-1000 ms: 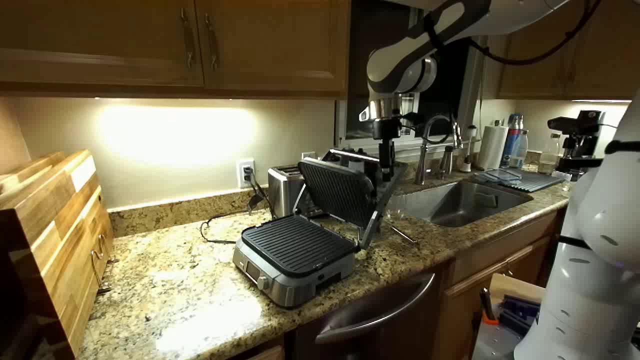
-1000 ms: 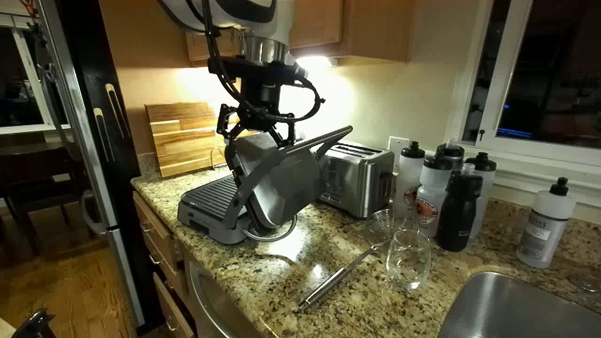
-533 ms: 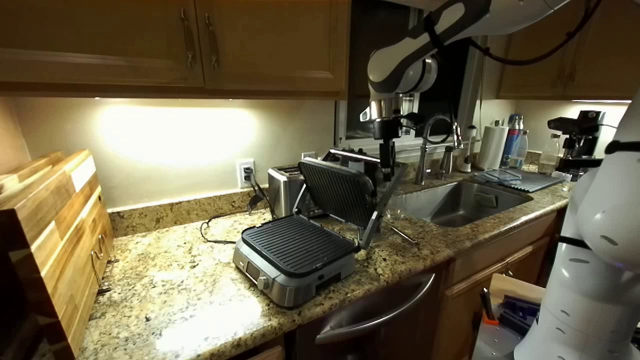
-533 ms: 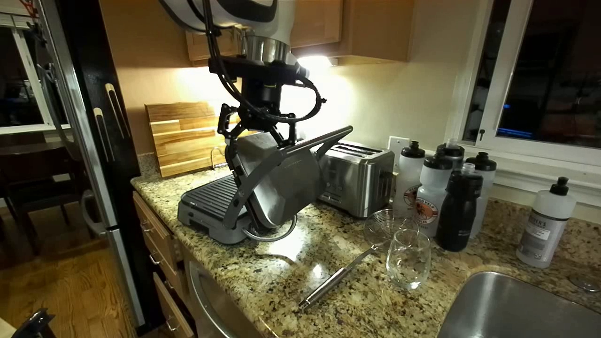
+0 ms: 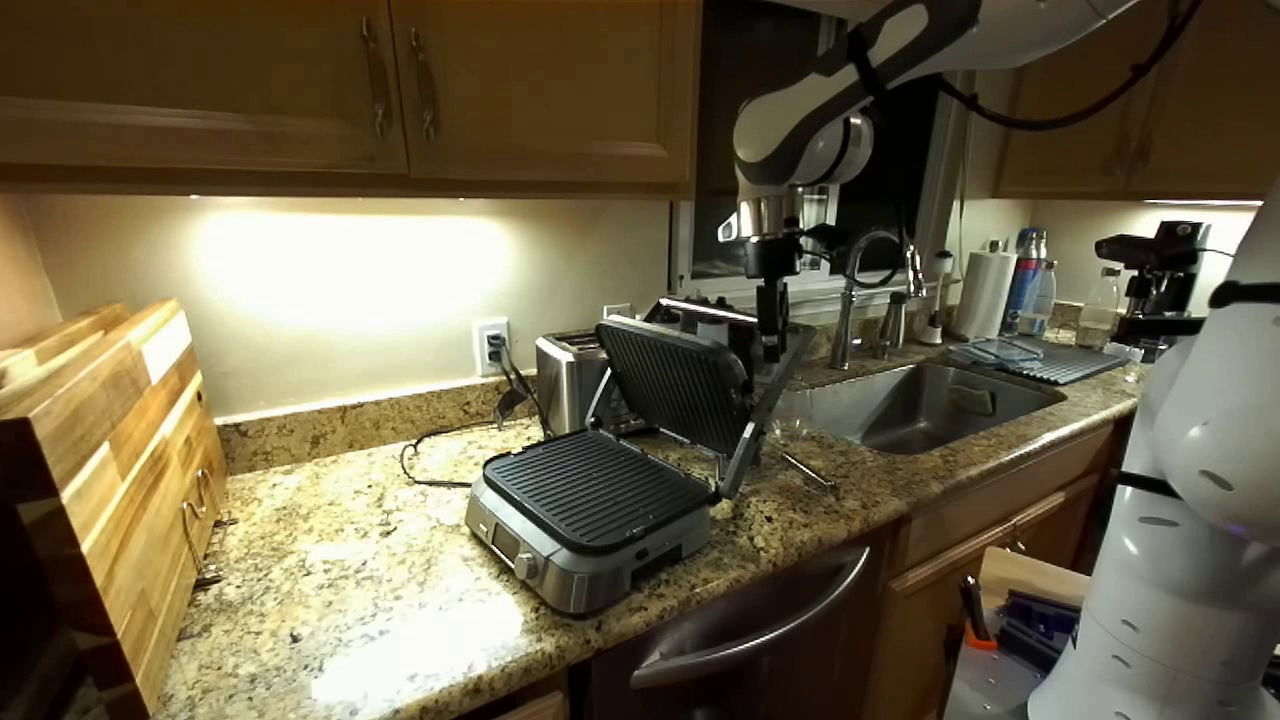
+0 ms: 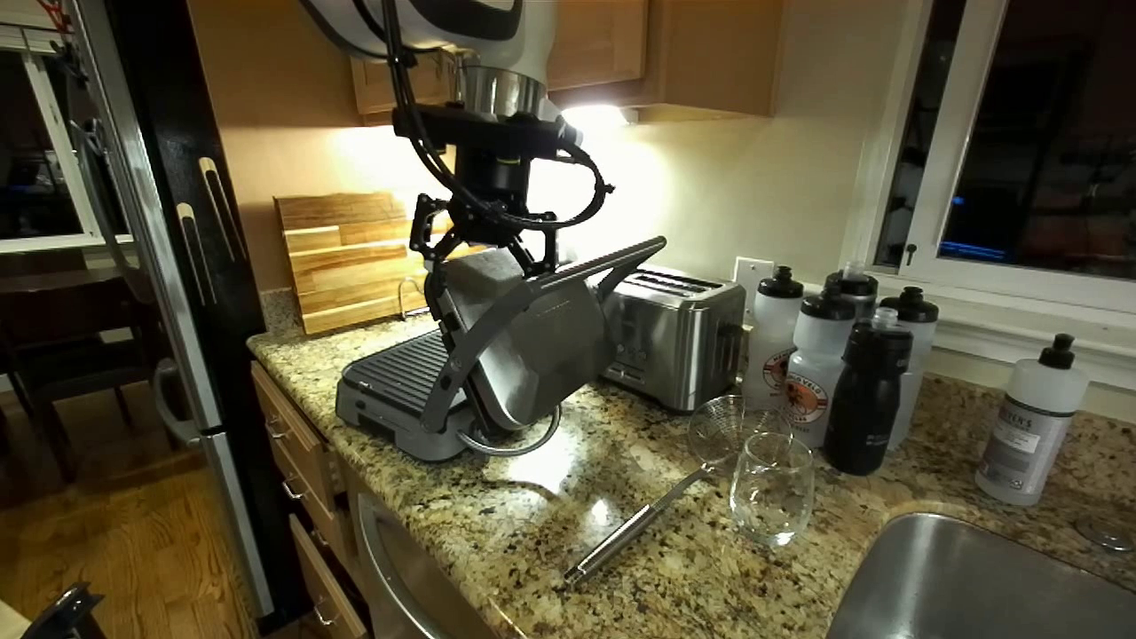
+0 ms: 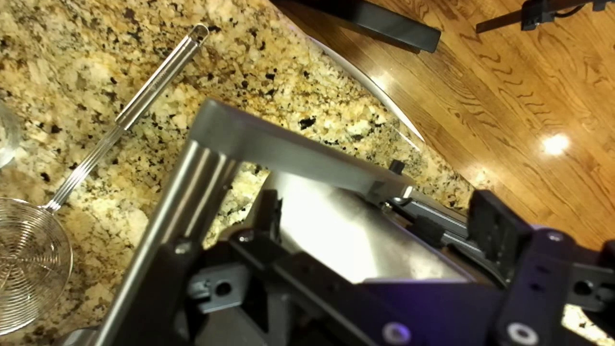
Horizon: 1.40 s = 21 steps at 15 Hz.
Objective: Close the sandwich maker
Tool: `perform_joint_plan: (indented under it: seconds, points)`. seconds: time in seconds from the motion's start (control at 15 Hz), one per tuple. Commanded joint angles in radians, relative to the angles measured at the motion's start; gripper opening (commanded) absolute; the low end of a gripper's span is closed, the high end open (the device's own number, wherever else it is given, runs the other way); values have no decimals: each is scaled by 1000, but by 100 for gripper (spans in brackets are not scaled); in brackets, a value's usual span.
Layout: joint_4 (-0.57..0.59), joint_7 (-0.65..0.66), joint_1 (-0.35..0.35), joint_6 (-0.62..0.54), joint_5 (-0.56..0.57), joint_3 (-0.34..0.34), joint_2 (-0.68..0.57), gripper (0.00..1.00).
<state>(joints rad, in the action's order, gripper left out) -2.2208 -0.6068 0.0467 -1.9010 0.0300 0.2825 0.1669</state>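
The silver-grey sandwich maker (image 5: 590,560) stands open on the counter, its lid (image 5: 675,385) tilted back and its dark ribbed lower plate (image 5: 600,490) exposed. An exterior view shows the lid's metal outside (image 6: 550,355) and the bar handle (image 6: 612,262) reaching back past it. My gripper (image 6: 490,277) points down at the lid's upper part, fingers spread. It also shows edge-on behind the lid (image 5: 772,345). In the wrist view the open fingers (image 7: 384,221) stand apart with the lid (image 7: 326,221) seen between them; the handle (image 7: 173,216) lies beside the left finger. Contact cannot be told.
A steel toaster (image 6: 679,337) stands close behind the lid. A strainer (image 6: 639,524), a glass (image 6: 772,488) and several bottles (image 6: 865,399) are toward the sink (image 6: 976,586). A wooden cutting board (image 5: 120,480) stands at the counter's far end.
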Motion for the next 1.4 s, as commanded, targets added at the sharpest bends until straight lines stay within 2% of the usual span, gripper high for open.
perform_joint_plan:
  seconds: [0.0,0.27,0.53,1.0,1.33]
  points:
    - [54,5,13,17,-35,-53,-1,100]
    - [142,36,5,37,-31,-107,4,100]
    - [205,92,15,61,1,-131,12,100]
    - [191,105,67,2,109,-99,5,100]
    - [164,91,101,-42,93,-63,-12,100]
